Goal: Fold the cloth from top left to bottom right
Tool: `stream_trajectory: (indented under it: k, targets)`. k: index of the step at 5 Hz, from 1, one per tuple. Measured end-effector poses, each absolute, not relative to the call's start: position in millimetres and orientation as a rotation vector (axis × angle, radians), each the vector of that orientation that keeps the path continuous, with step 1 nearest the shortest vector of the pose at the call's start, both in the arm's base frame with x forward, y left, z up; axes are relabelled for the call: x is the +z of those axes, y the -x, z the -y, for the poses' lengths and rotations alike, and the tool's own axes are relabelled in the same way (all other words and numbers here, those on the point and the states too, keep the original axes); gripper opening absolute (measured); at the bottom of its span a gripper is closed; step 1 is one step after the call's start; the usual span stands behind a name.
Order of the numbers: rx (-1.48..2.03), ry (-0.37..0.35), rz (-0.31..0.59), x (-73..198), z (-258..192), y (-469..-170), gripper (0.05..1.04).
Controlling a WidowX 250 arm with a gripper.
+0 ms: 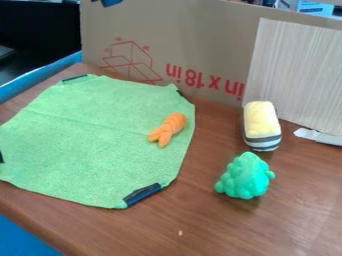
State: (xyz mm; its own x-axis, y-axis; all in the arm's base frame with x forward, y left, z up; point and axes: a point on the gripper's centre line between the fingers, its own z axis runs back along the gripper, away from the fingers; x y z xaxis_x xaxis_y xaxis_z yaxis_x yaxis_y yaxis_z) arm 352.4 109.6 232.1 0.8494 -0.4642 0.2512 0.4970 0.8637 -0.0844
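Cloth lies spread (carrot atop).

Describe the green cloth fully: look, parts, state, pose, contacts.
The green cloth is light green, with a slightly fuzzy, towel-like surface. It lies spread mostly flat and unfolded on the wood-look table, with a faint crease across it and gently wavy edges. Dark strips sit at its corners, the clearest at the near one. The left side meets the picture's edge. An orange toy, carrot-like in look, rests on it near its right edge.
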Motion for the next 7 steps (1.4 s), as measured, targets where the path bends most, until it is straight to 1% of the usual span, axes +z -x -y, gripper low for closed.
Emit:
stream_trajectory:
  k: [1,2,3,4,5,6,7]
  targets:
    - [-0.504,0.171,0.194,216.5,-111.6,-356.0,1.001]
    - [-0.495,0.132,0.157,176.6,-139.7,-368.7,1.001]
    - [-0.504,0.022,0.164,150.6,-171.7,-373.6,1.001]
    - [-0.515,-0.020,0.137,110.1,-205.8,-378.7,1.000]
    - [-0.520,-0.051,0.136,96.8,-240.7,-384.2,1.000]
    - [-0.510,-0.033,0.158,88.3,-264.2,-393.6,1.000]
    - [-0.488,-0.049,0.175,84.8,-283.4,-399.8,1.000]
